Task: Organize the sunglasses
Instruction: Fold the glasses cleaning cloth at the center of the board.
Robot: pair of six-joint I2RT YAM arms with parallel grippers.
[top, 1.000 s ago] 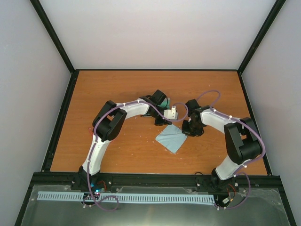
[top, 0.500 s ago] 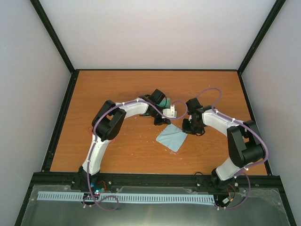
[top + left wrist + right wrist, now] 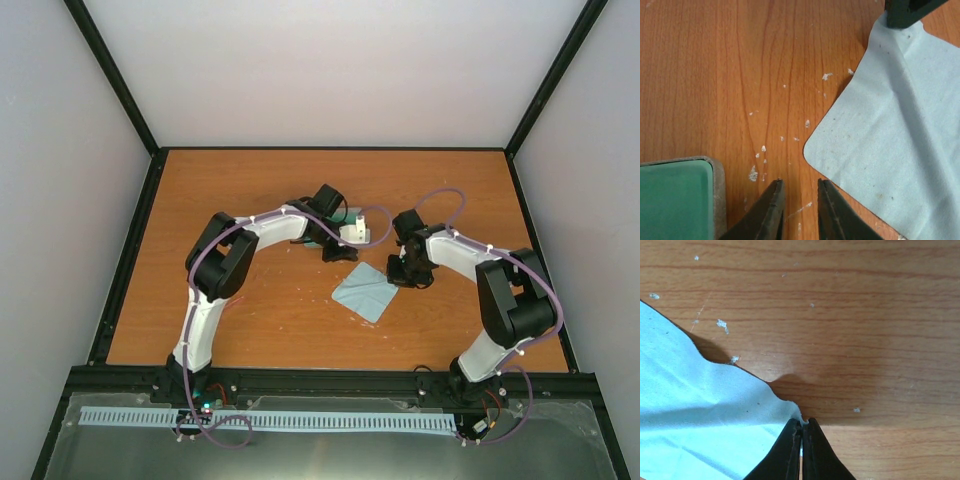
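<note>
The wooden table (image 3: 250, 180) fills the workspace, bounded by a black frame (image 3: 130, 250) along its edges, with broad bare wood along the far side and toward both side rails. The left arm (image 3: 215, 270) and the right arm (image 3: 500, 290) curve inward from the near edge, and their wrists meet near the table's middle. Between them lies the light blue cloth (image 3: 365, 292), creased, with one rounded corner flat on the wood in the left wrist view (image 3: 890, 150) and its wavy edge lifted a little off the wood, casting a shadow, in the right wrist view (image 3: 700, 430). The grey case (image 3: 715, 195) with green lining sits just beside the cloth, apart from it, a strip of speckled wood between their edges. The left gripper (image 3: 799, 187) hangs over that strip, its jaws a narrow gap apart with nothing in them. The right gripper (image 3: 801, 427) has its jaws pressed together, pinching the tip of the cloth's corner, with open wood beyond. The sunglasses cannot be made out in any view.
</note>
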